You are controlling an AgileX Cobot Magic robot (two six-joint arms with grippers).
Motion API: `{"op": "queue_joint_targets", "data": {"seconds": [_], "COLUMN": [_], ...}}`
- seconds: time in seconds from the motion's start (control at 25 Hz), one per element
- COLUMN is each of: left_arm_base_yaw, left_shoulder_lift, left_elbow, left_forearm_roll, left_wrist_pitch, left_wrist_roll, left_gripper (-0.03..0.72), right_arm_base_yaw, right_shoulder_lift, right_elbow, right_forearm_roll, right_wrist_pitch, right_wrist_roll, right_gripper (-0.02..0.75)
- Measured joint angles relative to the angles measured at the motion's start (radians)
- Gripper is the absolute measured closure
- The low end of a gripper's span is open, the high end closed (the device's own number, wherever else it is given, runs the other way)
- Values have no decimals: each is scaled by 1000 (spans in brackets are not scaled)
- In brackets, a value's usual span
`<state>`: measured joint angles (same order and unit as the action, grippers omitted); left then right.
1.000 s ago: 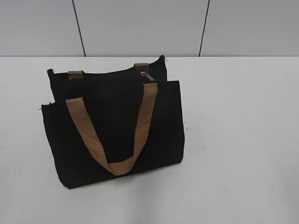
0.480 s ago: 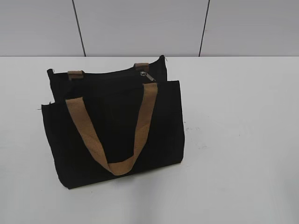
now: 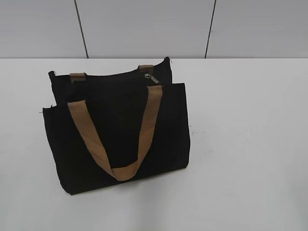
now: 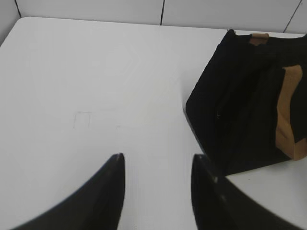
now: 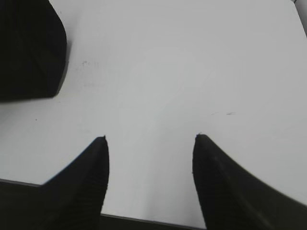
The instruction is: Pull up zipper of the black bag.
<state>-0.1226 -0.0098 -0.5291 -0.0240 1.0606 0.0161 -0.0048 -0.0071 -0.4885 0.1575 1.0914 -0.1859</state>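
Note:
The black bag stands upright on the white table, left of centre, with a tan handle hanging down its front. The silver zipper pull sits near the right end of the bag's top edge. Neither gripper shows in the exterior view. In the left wrist view my left gripper is open and empty over bare table, with the bag to its right. In the right wrist view my right gripper is open and empty near the table's front edge, with a corner of the bag at upper left.
The white table has bare surface right of the bag and in front of it. A grey panelled wall stands behind the table's far edge. Faint pencil marks show on the table in the left wrist view.

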Motion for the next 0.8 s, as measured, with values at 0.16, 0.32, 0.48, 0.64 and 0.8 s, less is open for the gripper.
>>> {"op": "queue_joint_targets", "data": {"seconds": [0.16,0.32,0.48,0.64,0.8], "left_arm_base_yaw": [0,0,0,0,0], "left_shoulder_lift": [0,0,0,0,0], "left_elbow": [0,0,0,0,0], "left_forearm_roll": [-1,-1,-1,-1,-1], "left_wrist_pitch": [0,0,0,0,0], "left_wrist_roll": [0,0,0,0,0], "left_gripper": [368,389,402,409,411], "right_arm_base_yaw": [0,0,0,0,0], "right_shoulder_lift": [0,0,0,0,0], "right_elbow": [-5,-11,-11,-10,-6], "right_forearm_roll": [0,-15,-48,-62,-65], "right_wrist_pitch": [-12,-19,-19,-19,-19], "right_wrist_roll": [121,177,186,192,192], "right_gripper": [302,302,302,302,302]}}
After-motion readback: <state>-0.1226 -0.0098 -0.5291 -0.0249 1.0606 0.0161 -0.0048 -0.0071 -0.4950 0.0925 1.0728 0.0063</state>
